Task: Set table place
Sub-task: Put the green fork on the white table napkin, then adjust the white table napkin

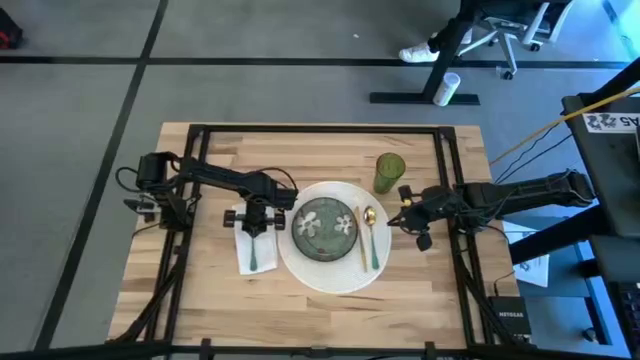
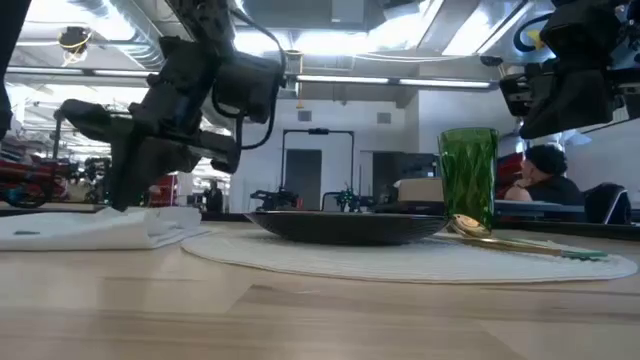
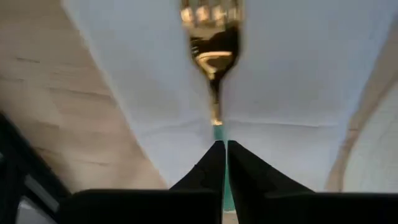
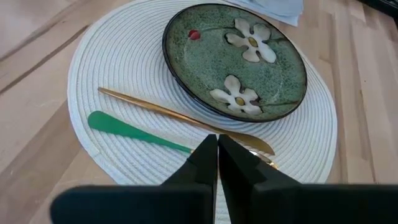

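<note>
Left gripper (image 1: pixel 256 224): low over the white napkin (image 1: pixel 245 250) toward the tabletop's (image 1: pixel 330 310) left edge, fingers pinching the green handle of a gold fork (image 3: pixel 211 37) lying on the napkin.
Right gripper (image 1: pixel 404 212): raised beside the woven white placemat (image 1: pixel 330 275), fingers pressed together, holding nothing.
Place setting: green flowered dish (image 1: pixel 325 228) centred on the placemat; a gold spoon (image 1: pixel 371 235) and a slim gold piece on the mat's right; green tumbler (image 1: pixel 389 172) toward the far edge.
Risk: I reckon letting go carelessly could drag the fork askew or rumple the napkin.
Surface: light butcher-block wood, black frame bars.
Room: grey carpet, office chair, a seated person behind.
</note>
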`<action>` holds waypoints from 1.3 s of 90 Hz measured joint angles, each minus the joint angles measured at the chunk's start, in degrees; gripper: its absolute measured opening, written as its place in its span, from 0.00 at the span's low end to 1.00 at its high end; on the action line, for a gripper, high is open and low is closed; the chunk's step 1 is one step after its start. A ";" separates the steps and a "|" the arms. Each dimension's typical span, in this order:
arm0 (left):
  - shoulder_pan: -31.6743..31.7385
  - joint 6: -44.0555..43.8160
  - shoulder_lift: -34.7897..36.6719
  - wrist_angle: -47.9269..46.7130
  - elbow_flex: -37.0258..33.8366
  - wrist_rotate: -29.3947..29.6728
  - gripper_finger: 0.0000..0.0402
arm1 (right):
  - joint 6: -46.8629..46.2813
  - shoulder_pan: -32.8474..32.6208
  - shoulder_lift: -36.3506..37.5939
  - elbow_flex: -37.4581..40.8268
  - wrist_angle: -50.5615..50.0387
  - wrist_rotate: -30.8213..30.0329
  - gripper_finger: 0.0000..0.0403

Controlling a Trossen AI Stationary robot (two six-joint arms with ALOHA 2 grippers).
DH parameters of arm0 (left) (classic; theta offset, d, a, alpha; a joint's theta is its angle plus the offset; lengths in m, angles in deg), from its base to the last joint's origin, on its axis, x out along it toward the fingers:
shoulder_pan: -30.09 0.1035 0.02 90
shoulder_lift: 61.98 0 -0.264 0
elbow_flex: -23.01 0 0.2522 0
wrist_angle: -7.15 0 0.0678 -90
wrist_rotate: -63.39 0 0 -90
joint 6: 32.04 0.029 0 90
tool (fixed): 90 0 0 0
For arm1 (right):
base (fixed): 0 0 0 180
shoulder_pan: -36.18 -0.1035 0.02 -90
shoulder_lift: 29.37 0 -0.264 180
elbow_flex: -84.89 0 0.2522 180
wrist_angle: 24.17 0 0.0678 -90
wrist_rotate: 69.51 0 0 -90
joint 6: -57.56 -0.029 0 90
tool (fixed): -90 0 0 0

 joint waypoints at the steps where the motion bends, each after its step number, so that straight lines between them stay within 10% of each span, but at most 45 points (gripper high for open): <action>1: 0.01 -0.01 0.00 0.03 0.00 0.00 0.00 | 0.00 0.00 0.00 0.00 0.00 0.00 0.00; 45: 1.44 9.20 0.36 -15.76 0.80 0.68 0.00 | -0.02 -0.01 0.00 0.00 0.00 0.00 0.00; 117: 13.11 15.45 7.01 -8.14 -6.12 15.39 0.00 | 0.11 -0.01 0.00 0.00 0.02 -0.03 0.00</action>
